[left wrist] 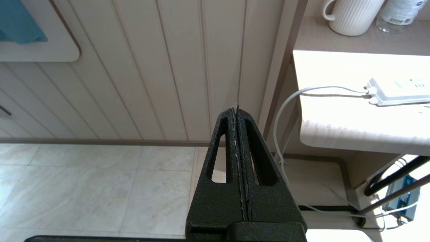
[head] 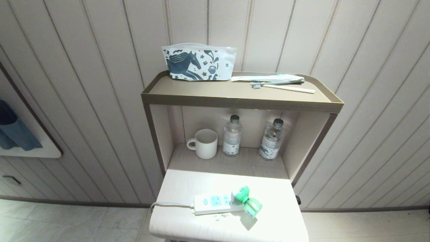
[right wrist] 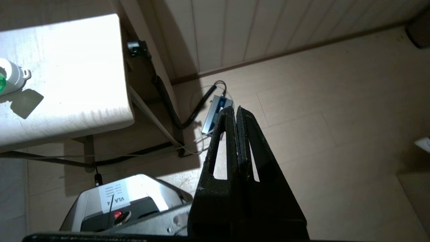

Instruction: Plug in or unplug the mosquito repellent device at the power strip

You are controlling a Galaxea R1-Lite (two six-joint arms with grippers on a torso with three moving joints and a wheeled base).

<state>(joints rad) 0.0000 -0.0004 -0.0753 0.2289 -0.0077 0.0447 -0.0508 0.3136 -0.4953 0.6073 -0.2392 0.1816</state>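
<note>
Head view showed the repellent (head: 246,200) sitting at the right-hand end of the strip (head: 215,203), its head against the last socket face, so it looked plugged in; whether the pins were fully seated could not be told. Neither arm appeared in this view. Judgement: if plugging in was the aim, it looked done, both claws being clear of the worktop (head: 188,185); if unplugging, nothing had begun.

Largest first. Shelf unit (head: 235,101): matt tan tray top with raised rim, pale wood-grain niche below. Worktop: pale, smooth, rounded front edge, strongly lit. Pouch (head: 198,63): soft white plastic, dark horse print. Two bottles (head: 231,136): clear plastic, dark caps. Mug (head: 205,144): white, ribbed, one handle. Strip: long white glossy plastic bar, light-blue socket faces, grey-white cord trailing off the left edge. Repellent: rounded white-green head, translucent green bottle, tilted toward the front.

Left claw (left wrist: 237,108): black, rough-textured, triangular fingers pressed together, empty, hanging left of the worktop above the tiled floor. Right claw (right wrist: 236,109): same make, pressed together, empty, off the right side over the floor.
</note>
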